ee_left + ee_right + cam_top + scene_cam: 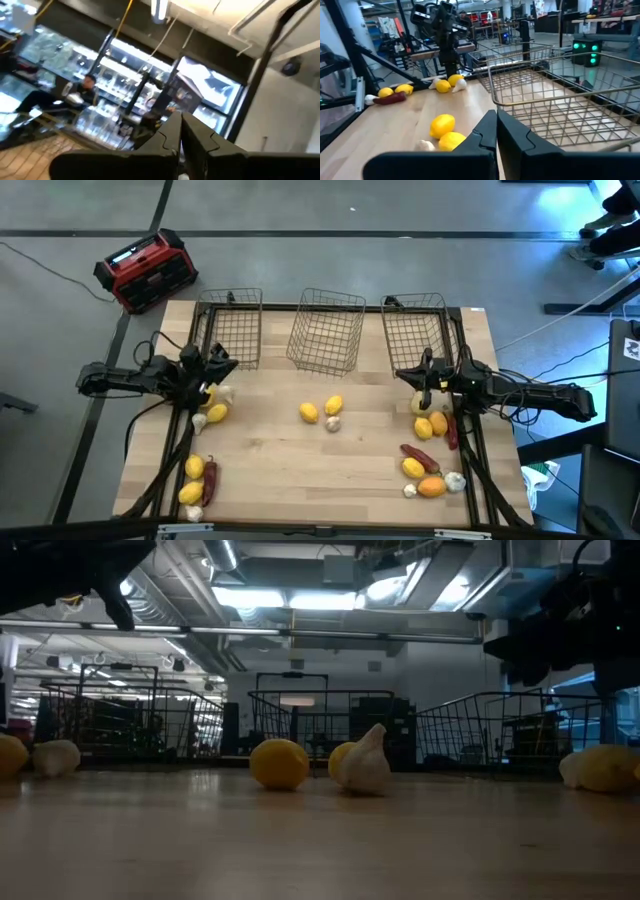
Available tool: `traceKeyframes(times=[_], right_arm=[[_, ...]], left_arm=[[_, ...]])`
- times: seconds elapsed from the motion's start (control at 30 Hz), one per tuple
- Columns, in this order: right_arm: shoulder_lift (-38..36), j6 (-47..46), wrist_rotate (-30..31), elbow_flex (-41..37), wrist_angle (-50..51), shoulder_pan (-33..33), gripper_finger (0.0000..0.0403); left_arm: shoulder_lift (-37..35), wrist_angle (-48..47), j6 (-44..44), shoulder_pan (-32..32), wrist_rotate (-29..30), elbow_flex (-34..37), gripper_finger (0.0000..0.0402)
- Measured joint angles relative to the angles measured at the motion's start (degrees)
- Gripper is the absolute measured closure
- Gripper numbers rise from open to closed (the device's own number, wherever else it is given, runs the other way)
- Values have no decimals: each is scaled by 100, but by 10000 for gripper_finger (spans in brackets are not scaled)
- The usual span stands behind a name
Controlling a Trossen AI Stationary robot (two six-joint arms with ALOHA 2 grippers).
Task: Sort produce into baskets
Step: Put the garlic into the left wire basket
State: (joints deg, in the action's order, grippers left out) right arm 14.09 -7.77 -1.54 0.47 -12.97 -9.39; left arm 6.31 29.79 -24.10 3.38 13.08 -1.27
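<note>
Three wire baskets stand along the table's far edge: left (228, 328), middle (327, 330) and right (417, 332). Produce lies loose on the wood. Two lemons (309, 412) and a white bulb (332, 423) lie mid-table. Lemons and bulbs (217, 413) lie near my left gripper. Lemons, orange pieces, bulbs and dark red pieces (418, 457) lie at the right. Two lemons, a red piece and a bulb (194, 480) lie at the near left. My left gripper (215, 365) (180, 117) is shut and empty near the left basket, tipped upward. My right gripper (425, 375) (496, 114) is shut and empty by the right basket's near edge.
A red-and-black box (148, 270) sits on the floor beyond the table's far left corner. Bare wood lies in the near middle of the table (310, 480). A person (89, 82) shows in the room beyond, in the left wrist view.
</note>
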Motion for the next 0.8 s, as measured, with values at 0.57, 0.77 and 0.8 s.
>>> traceKeyframes(times=[0.57, 0.77, 0.8], right_arm=[[2, 11, -18, 0, 213, 0, 388], [2, 11, -20, 0, 297, 0, 388], [2, 11, -20, 0, 295, 0, 388]], left_arm=[[4006, -81, 859, 2, -119, -2679, 394], [5146, -38, 396, 2, -141, -3427, 394], [5324, -28, 338, 2, -147, -3526, 394]])
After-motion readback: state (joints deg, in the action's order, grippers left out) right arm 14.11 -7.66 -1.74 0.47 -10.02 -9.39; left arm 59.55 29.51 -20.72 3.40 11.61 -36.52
